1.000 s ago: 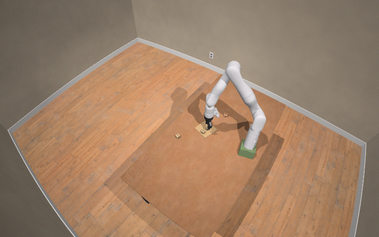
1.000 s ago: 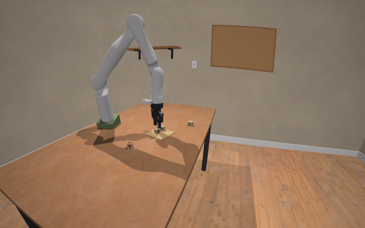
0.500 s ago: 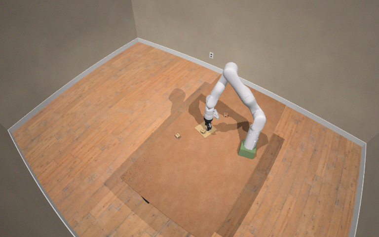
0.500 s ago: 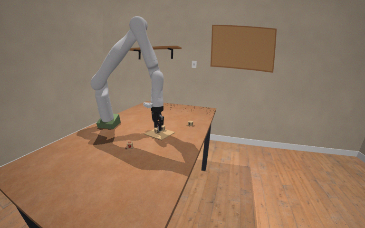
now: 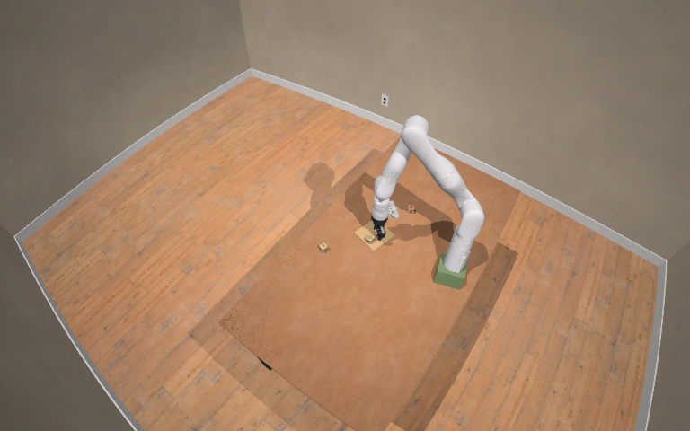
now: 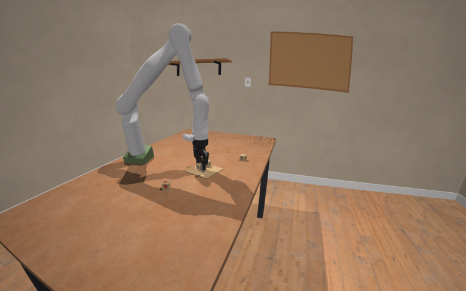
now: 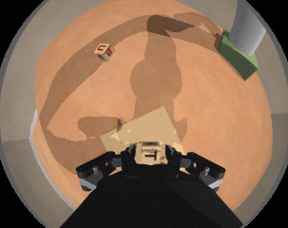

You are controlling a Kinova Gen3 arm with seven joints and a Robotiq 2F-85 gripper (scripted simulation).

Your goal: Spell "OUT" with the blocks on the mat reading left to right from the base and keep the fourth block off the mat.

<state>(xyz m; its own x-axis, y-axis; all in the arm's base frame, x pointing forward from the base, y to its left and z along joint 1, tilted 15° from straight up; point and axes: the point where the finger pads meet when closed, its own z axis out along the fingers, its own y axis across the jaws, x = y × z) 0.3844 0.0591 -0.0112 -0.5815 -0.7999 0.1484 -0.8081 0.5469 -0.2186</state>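
A partly opened claw [image 5: 380,235] [image 6: 202,165] [image 7: 150,149] straddles the T block [image 6: 199,167] [image 7: 150,156] on the mat [image 5: 360,233] [image 6: 214,170] [image 7: 158,124], its fingers on opposite sides, probably to grasp or straighten it; no grip is applied. Another block [image 5: 369,238] [image 6: 208,163] sits on the mat just beside it. The U block [image 5: 411,208] [image 6: 165,185] [image 7: 104,51] lies off the mat, still needed for the word. The outlying block [image 5: 323,247] [image 6: 243,157], also off the mat, is likely the spare, rightly kept apart.
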